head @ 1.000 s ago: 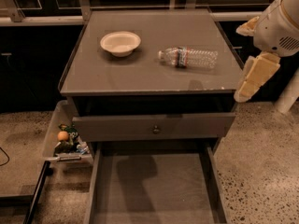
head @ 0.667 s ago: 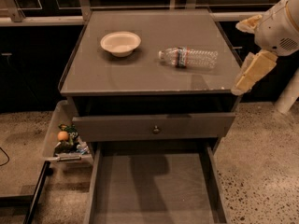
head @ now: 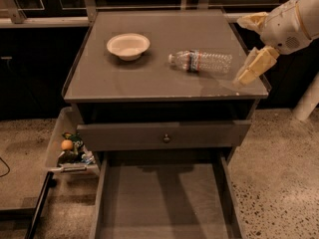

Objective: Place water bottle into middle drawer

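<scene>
Right now your claw [head: 243, 50] hangs at the right edge of the desk [head: 149, 83], its two pale fingers [head: 256, 64] spread wide and holding nothing. You'll find the water bottle [head: 202, 62] lying on its side on the desk just left of the claw, cap toward the bowl [head: 128, 46]. Below, the middle drawer [head: 162, 203] stands pulled out.

The hand [head: 240, 50] at the right edge has cream, spread fingers [head: 256, 63] (white rounded wrist [head: 289, 26] behind).
</scene>
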